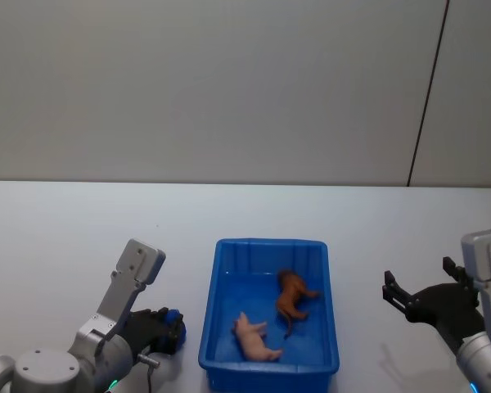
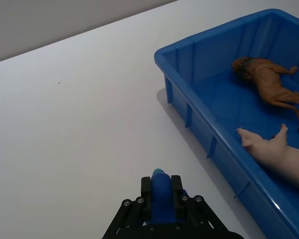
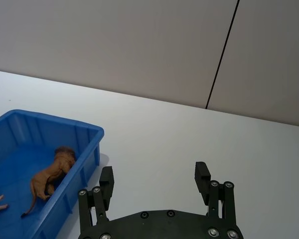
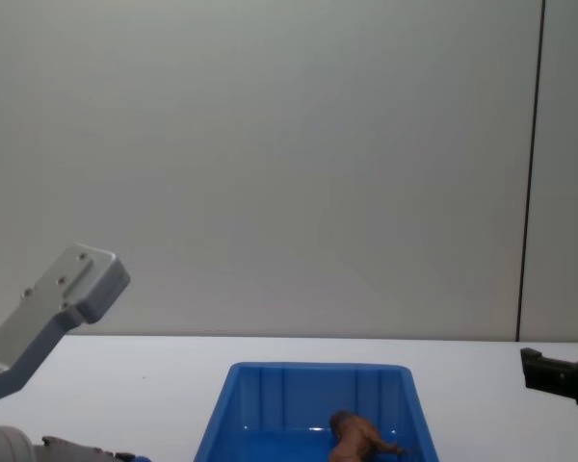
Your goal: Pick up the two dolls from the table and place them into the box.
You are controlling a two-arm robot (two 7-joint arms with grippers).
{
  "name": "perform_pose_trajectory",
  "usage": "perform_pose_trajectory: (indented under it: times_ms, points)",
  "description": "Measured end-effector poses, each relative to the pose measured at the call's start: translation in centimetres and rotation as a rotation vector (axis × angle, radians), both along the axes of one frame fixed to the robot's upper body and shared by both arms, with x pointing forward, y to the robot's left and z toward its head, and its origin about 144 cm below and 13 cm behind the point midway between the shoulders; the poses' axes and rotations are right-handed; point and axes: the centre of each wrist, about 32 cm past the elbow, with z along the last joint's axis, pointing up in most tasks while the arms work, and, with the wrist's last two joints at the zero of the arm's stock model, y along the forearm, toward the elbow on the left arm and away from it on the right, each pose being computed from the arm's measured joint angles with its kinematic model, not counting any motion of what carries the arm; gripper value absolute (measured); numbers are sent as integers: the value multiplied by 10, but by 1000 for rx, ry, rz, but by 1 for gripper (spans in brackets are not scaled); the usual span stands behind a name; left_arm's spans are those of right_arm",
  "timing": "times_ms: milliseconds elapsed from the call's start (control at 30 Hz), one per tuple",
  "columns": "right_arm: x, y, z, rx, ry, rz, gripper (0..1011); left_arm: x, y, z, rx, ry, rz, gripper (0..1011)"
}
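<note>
You see the box (image 1: 217, 327) holding both dolls, brown (image 1: 292, 297) and pink (image 1: 255, 338). Left pincer (image 2: 162, 186) sits closed around a blue object on the table (image 1: 65, 246); right pincer (image 3: 155, 178) gapes wide, empty.

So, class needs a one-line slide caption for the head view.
Reddish-brown lion doll and pale pink pig doll lie inside the blue plastic bin.
</note>
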Motion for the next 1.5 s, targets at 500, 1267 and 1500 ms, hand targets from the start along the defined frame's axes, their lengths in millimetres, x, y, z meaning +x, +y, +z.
perform_pose_trajectory:
  times_ms: [500, 1267, 1500]
  points:
    - [0, 0, 0, 0, 0, 0, 1001, -3, -1, 24, -18, -115, -19, 145]
    - [0, 0, 0, 0, 0, 0, 1001, 2, -4, 86, -69, -312, -221, 74]
    - [0, 0, 0, 0, 0, 0, 1001, 8, -7, 91, -119, -332, -313, 95]
